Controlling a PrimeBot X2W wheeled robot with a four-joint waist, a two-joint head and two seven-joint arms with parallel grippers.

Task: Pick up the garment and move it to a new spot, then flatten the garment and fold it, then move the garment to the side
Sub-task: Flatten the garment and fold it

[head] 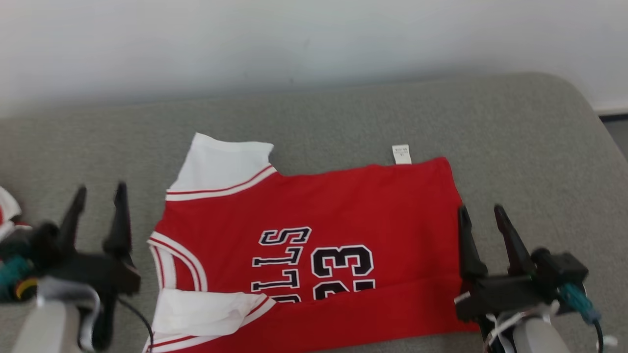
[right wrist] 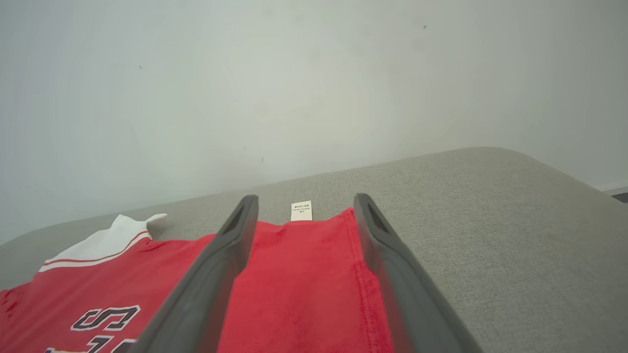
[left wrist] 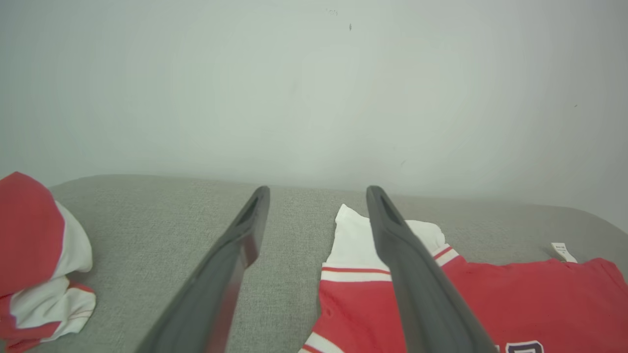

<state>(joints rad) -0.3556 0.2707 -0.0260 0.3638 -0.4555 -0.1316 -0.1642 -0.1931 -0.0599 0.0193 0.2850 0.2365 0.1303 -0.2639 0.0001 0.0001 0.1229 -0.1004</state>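
The garment (head: pixel 333 220) is a red jersey with white sleeves and black lettering, spread flat on the grey padded surface (head: pixel 343 117), its near edge folded over. It also shows in the left wrist view (left wrist: pixel 490 299) and the right wrist view (right wrist: pixel 294 274). My left gripper (head: pixel 100 193) hovers open just left of the jersey's collar side, fingers (left wrist: pixel 235 245) apart over bare fabric surface. My right gripper (head: pixel 481 215) is open at the jersey's right hem, one finger (right wrist: pixel 235 235) above the red cloth. Neither holds anything.
A second red and white bundle of cloth (left wrist: pixel 39 260) lies at the far left, also at the head view's left edge (head: pixel 7 211). A pale wall (head: pixel 294 39) rises behind the surface. A white care tag (head: pixel 401 154) sticks out from the jersey's far edge.
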